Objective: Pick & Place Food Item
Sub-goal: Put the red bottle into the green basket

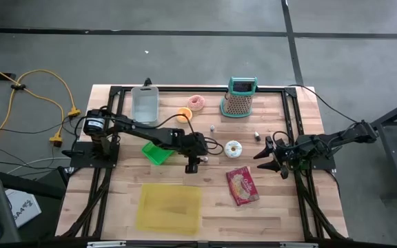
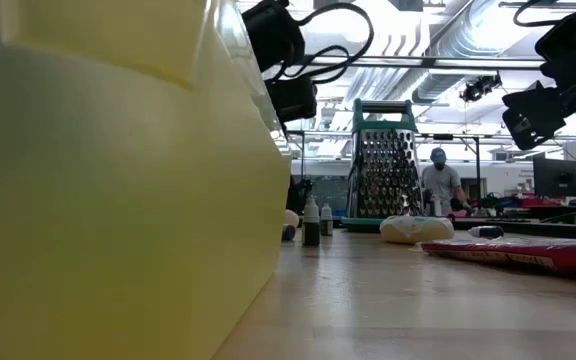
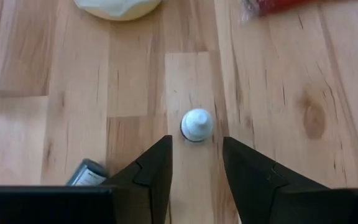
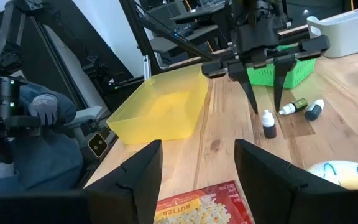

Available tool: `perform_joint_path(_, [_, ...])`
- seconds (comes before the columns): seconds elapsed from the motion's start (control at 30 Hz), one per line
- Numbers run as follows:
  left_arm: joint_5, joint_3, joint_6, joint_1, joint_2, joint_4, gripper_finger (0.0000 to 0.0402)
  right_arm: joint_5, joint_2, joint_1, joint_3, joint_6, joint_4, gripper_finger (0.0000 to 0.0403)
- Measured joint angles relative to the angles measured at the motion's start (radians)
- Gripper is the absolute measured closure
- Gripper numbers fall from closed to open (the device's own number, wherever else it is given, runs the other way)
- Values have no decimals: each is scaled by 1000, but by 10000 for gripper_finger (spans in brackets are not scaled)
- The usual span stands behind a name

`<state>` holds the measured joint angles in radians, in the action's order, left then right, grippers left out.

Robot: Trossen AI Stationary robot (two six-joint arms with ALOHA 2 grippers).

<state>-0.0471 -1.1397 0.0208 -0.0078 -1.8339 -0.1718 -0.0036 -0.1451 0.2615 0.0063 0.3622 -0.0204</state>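
Note:
A small dark bottle with a white cap (image 3: 197, 124) stands upright on the wooden table. My left gripper (image 3: 196, 140) hangs open just above it, pointing steeply down, one fingertip to each side and touching nothing; the right wrist view shows the same gripper (image 4: 267, 99) over the bottle (image 4: 269, 124). A white iced donut (image 1: 233, 148) and a red popcorn packet (image 1: 242, 186) lie on the table to the right of it. My right gripper (image 1: 267, 153) waits open at the table's right side, held level.
One more small bottle lies beside the standing one, and another stands farther back. A yellow tray (image 1: 169, 208) sits near the front edge and a green basket (image 1: 157, 153) under the left arm. At the back are a white bin (image 1: 145, 103), a pink donut (image 1: 197, 102) and a grater (image 1: 240, 98).

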Motion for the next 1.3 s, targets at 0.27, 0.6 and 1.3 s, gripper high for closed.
perform_joint_path(0.27, [-8,0,-3,0,-15,25,265,0,-2,0,0,0,-3,215])
perform_joint_path(0.6, [-8,0,1,0,-15,36,265,0,-2,0,0,0,-3,215])
perform_joint_path(1.3, [-56,0,-8,4,-61,112,265,0,-7,0,0,0,-5,215])
